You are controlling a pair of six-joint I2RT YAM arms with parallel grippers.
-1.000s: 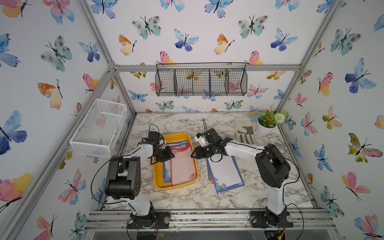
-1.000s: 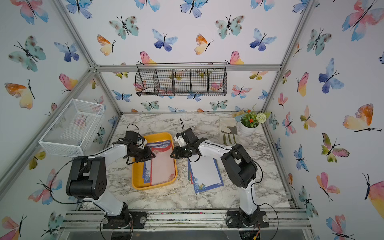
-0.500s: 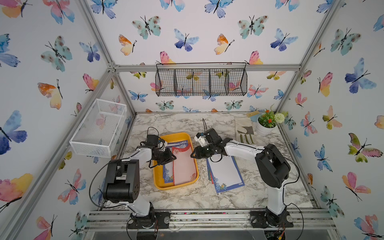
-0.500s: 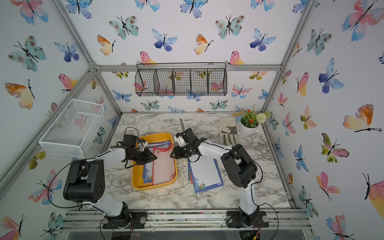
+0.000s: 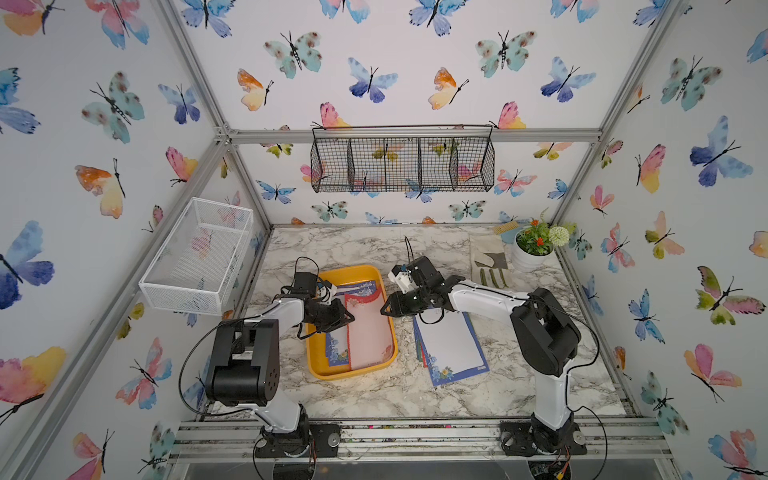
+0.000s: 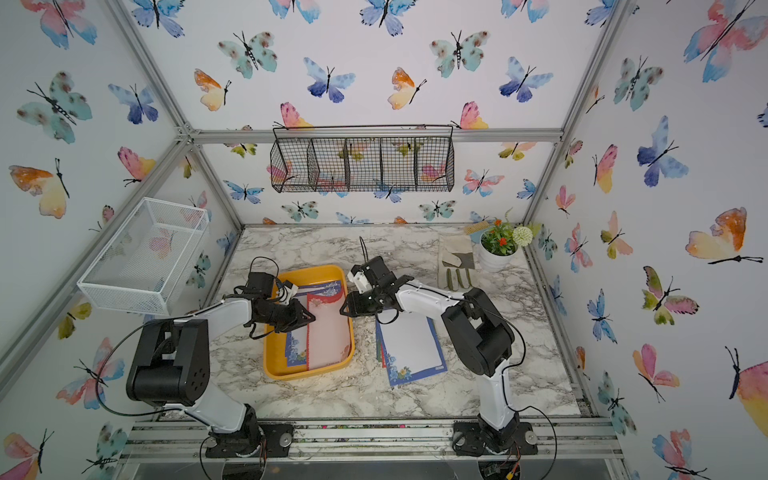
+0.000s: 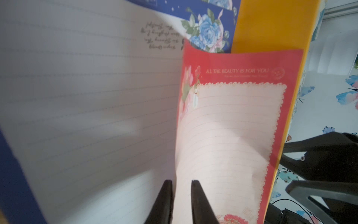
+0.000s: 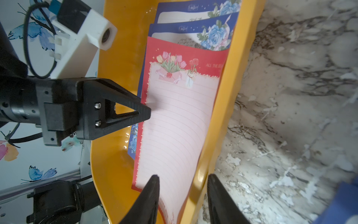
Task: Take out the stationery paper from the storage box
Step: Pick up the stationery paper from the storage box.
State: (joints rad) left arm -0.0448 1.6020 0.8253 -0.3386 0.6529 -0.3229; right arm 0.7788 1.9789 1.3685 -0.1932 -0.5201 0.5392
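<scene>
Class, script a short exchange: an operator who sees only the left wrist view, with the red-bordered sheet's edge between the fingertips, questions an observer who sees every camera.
Operator: What is the black shape beside the box doing?
Observer: That is the right gripper, open, with one fingertip over the red-bordered sheet and the other outside the storage box wall.
Operator: Are any sheets out of the box?
Observer: Yes, a blue-bordered stack lies on the marble table beside the box, on the right arm's side.
</scene>
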